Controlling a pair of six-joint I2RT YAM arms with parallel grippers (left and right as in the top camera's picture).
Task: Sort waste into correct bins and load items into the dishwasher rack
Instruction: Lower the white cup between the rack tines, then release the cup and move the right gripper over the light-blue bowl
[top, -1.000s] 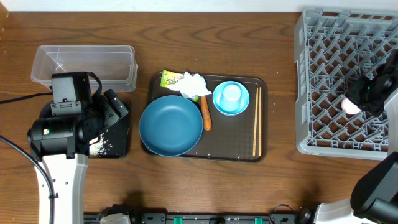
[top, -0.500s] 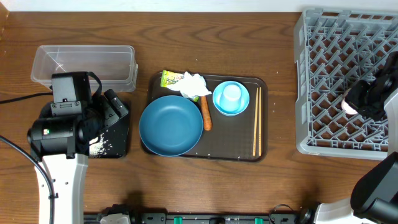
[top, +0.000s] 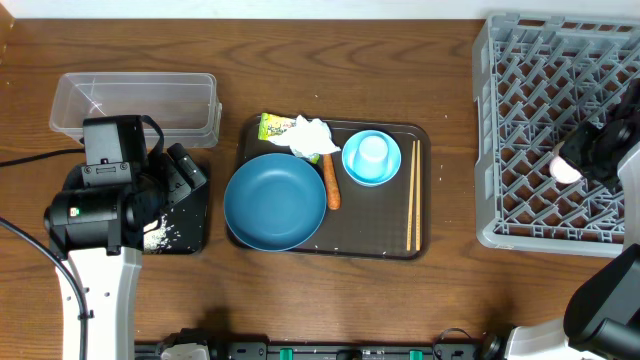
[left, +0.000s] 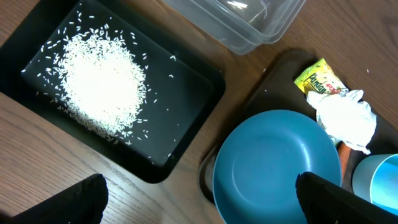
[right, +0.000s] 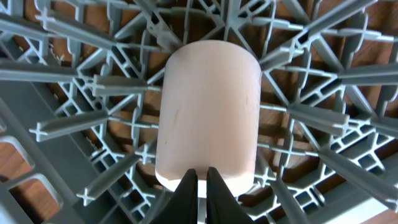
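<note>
My right gripper (right: 200, 180) is shut and empty against a small white cup (right: 208, 106), which lies on its side in the grey dishwasher rack (top: 500, 130). My left gripper (left: 205, 202) is open and empty above the gap between the black tray (left: 186, 81), which holds loose rice (left: 102, 84), and the dark blue plate (top: 275, 201). The light blue bowl (top: 371, 158) holds another white cup. The carrot (top: 331, 183), tissue (top: 309, 137), wrapper (top: 272, 126) and chopsticks (top: 413, 195) lie by it.
The plate, bowl and waste sit on a dark brown serving tray (top: 425, 240) at the table's middle. A clear tub (top: 135, 105) stands empty at the back left, behind the black tray. The rack fills the right side.
My right gripper and the cup have shifted very slightly inside the rack. The left arm and everything on the serving tray have stayed put.
</note>
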